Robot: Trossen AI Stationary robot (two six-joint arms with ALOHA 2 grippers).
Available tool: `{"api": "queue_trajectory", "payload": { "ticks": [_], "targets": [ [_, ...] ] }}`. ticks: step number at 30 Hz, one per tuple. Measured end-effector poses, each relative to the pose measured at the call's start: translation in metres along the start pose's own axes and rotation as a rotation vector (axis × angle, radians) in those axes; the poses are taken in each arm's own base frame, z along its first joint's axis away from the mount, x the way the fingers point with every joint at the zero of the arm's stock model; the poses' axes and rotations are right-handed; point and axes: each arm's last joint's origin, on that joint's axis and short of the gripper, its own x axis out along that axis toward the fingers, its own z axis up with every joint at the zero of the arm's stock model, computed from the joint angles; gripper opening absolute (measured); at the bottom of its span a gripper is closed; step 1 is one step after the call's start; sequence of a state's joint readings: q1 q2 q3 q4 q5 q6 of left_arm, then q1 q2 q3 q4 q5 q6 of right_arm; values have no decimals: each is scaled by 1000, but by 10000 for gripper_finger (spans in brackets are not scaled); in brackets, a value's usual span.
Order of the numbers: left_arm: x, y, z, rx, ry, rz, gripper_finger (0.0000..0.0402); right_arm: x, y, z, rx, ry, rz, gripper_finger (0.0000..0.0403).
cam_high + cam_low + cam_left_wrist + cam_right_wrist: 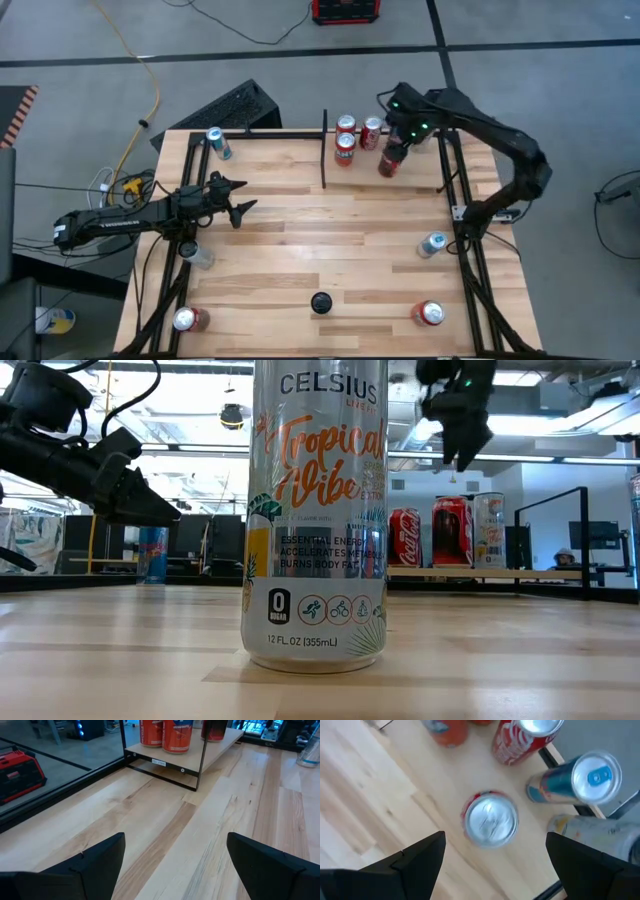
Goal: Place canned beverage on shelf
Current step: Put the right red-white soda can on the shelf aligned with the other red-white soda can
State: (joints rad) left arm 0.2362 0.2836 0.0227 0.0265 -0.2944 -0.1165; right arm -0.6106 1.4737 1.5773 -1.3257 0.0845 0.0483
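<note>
The right gripper (pixel 400 132) is hovering wide open and empty above a red can (pixel 490 819) that is standing upright on the shelf (pixel 400 180), beside other cans near the back-right frame. The left gripper (pixel 238 198) is waiting open and empty over the tabletop (pixel 330 250) at the left.

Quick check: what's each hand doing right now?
Left hand: open, empty, over bare table.
Right hand: open, empty, above a red can on the shelf.
</note>
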Motion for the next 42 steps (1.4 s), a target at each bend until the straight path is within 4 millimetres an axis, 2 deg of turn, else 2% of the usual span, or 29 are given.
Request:
{"api": "queue_trajectory", "payload": {
  "ticks": [4, 7, 13, 18, 24, 35, 42],
  "targets": [
    [0, 0, 0, 0, 0, 0, 334, -7, 7, -24, -45, -58, -34, 368],
    [0, 0, 0, 0, 0, 0, 334, -8, 9, -51, -21, -113, -56, 356],
    [0, 0, 0, 0, 0, 0, 334, 1, 10, -87, 83, -267, -31, 294],
    [0, 0, 0, 0, 0, 0, 334, 27, 13, -100, 103, -225, -128, 197],
    [0, 0, 0, 0, -1, 0, 334, 42, 14, -98, 139, -249, -197, 25],
    [0, 0, 0, 0, 0, 0, 334, 72, 17, -101, 201, -323, -173, 15],
    [0, 0, 0, 0, 0, 0, 334, 81, 19, -98, 228, -392, -124, 17]
  ]
}}
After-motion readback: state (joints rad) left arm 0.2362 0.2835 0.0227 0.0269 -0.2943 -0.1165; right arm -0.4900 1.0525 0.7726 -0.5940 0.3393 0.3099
